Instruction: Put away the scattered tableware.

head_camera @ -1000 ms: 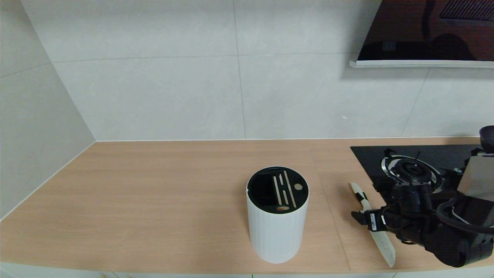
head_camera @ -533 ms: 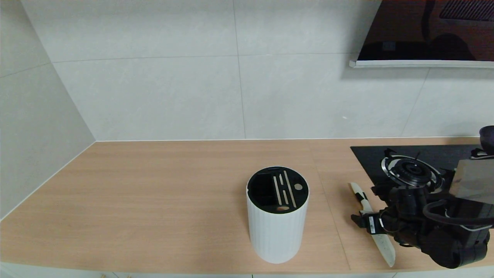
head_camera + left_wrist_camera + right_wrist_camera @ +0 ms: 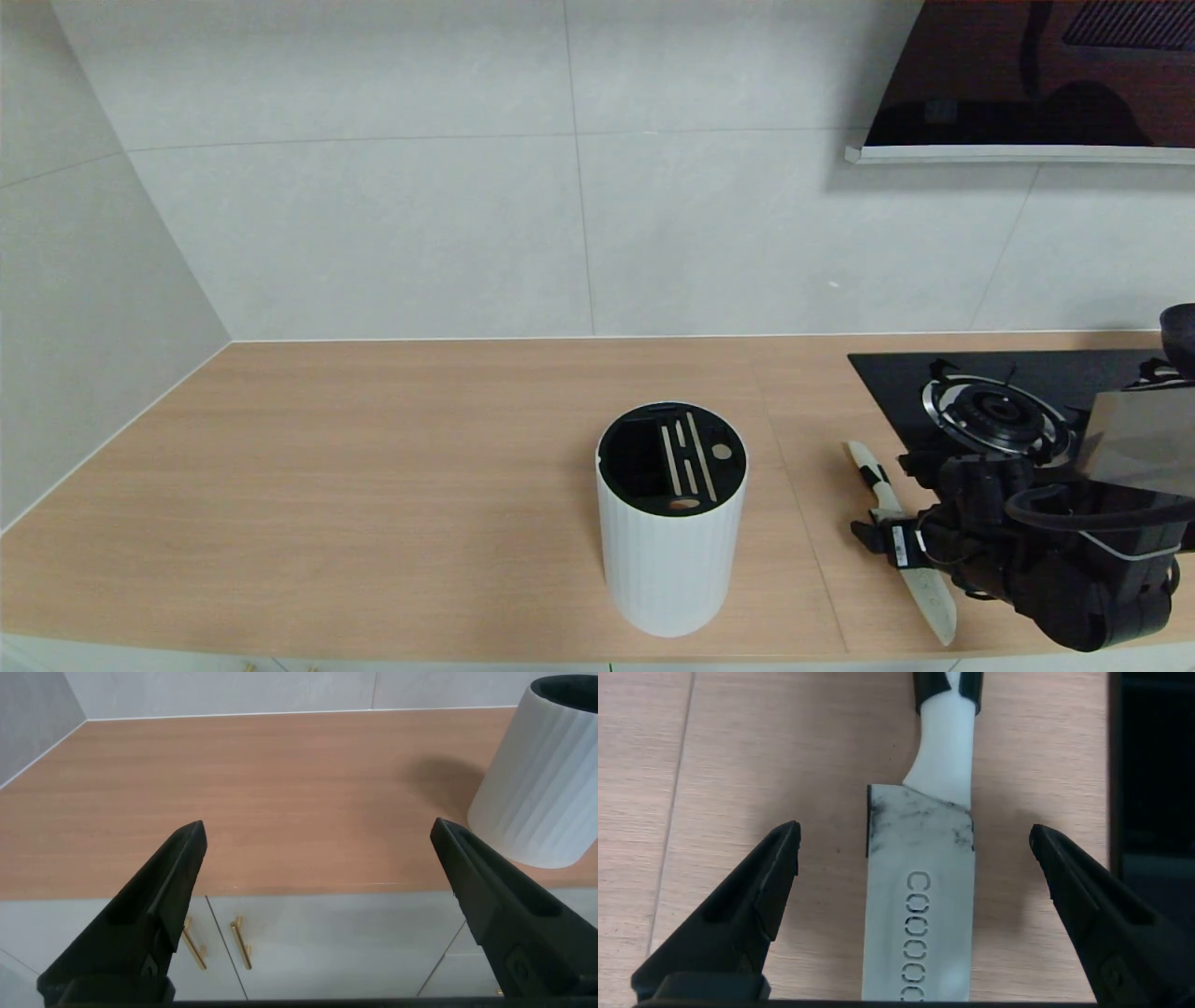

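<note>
A knife is shown lying flat on a wooden counter, at 3 o'clock from a white slotted holder, its handle aimed at 11 o'clock and its tip at 5 o'clock, close to the counter's front edge. The right gripper is held low over the blade's heel, its fingers spread wide and grasping nothing. A steadier hold would probably be had if the grip were taken on the handle, not the thin flat blade. A stove crowds the knife at 1 o'clock; bare counter is left between knife and holder. The left gripper is seen released, off the counter's front edge, above cabinet doors.
</note>
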Tool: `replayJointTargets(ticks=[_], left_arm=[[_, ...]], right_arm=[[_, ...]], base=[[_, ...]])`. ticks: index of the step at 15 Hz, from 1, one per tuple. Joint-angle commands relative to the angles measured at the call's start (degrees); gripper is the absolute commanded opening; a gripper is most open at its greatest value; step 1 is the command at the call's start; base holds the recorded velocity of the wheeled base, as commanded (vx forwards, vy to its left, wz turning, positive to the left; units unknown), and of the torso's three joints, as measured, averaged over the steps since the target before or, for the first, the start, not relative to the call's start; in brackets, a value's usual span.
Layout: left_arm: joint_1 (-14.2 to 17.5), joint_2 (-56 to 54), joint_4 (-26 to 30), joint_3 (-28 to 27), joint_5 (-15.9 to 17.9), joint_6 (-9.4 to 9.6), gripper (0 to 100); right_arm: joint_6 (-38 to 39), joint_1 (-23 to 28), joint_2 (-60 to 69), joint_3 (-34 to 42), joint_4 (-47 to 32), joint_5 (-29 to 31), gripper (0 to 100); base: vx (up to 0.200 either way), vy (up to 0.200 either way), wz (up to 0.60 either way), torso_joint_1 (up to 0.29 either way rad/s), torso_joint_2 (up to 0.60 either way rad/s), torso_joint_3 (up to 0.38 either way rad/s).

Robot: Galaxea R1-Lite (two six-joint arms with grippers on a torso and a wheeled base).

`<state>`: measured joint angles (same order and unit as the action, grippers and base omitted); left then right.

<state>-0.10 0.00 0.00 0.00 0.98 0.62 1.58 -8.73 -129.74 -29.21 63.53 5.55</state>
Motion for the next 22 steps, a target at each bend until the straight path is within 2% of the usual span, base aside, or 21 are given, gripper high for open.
replayJointTargets(ticks=[1, 3, 4, 14, 19, 22], left_arm=[[0.0, 0.0, 0.0, 0.0, 0.0, -0.01, 100], [0.0, 0.0, 0.0, 0.0, 0.0, -0.01, 100], [0.0, 0.0, 0.0, 0.0, 0.0, -0.01, 100], [0.0, 0.0, 0.0, 0.0, 0.0, -0.01, 100], [0.0, 0.0, 0.0, 0.0, 0.0, 0.26, 100], [0.0, 0.0, 0.0, 0.0, 0.0, -0.18, 100]], right_arm=[[0.0, 0.0, 0.0, 0.0, 0.0, 0.0, 100], [0.0, 0.1, -0.5, -0.1, 0.1, 0.0, 100], [0.0, 0.1, -0.8, -0.1, 0.1, 0.0, 0], [0.0, 0.1, 1.2, 0.3, 0.5, 0.0, 0], [1.1, -0.3, 12.7, 2.2, -0.4, 0.0, 0], [2.0, -1.3, 20.8, 2.5, -4.6, -0.3, 0]], base=[[0.000, 0.000, 0.00, 0.000, 0.00, 0.000], [0.000, 0.000, 0.00, 0.000, 0.00, 0.000], [0.000, 0.000, 0.00, 0.000, 0.00, 0.000], [0.000, 0.000, 0.00, 0.000, 0.00, 0.000], [0.000, 0.000, 0.00, 0.000, 0.00, 0.000], [0.000, 0.000, 0.00, 0.000, 0.00, 0.000]])
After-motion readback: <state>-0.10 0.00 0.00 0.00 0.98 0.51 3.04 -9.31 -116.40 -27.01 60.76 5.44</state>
